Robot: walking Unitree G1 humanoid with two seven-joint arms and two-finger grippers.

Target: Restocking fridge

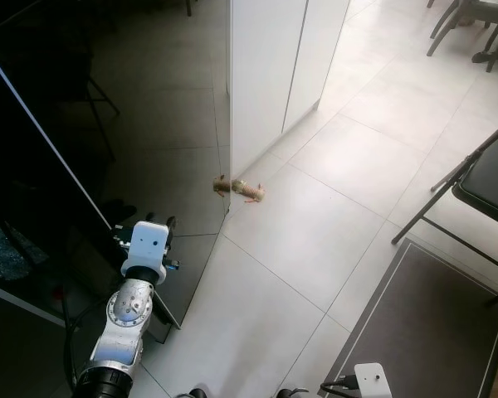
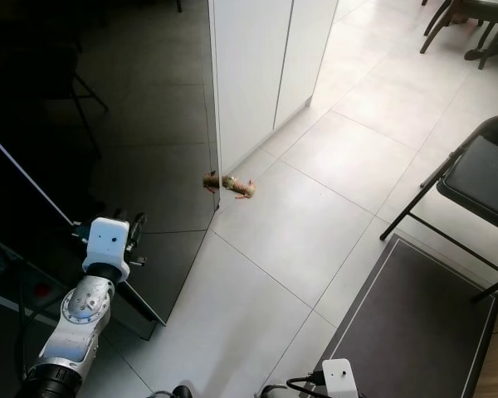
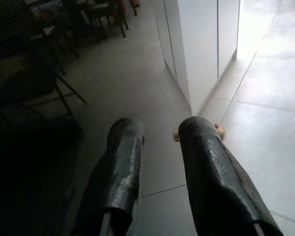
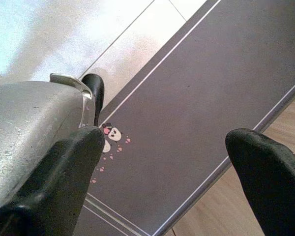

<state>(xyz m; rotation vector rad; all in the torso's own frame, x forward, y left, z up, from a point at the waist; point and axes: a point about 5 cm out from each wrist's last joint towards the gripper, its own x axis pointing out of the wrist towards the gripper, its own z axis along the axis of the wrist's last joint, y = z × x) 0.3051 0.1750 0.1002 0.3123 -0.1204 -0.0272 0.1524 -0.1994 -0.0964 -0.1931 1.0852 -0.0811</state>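
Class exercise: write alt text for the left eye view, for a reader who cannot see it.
The robot's left arm reaches forward, its left gripper against a dark glossy panel. Ahead, a small brown object lies on the pale tiled floor by a white cabinet; a black folding chair stands right.

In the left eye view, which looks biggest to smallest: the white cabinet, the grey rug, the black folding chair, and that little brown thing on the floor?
1. White cabinet and grey rug look alike in size; both are cut off.
2. Black folding chair.
3. Little brown thing, by the cabinet's corner.
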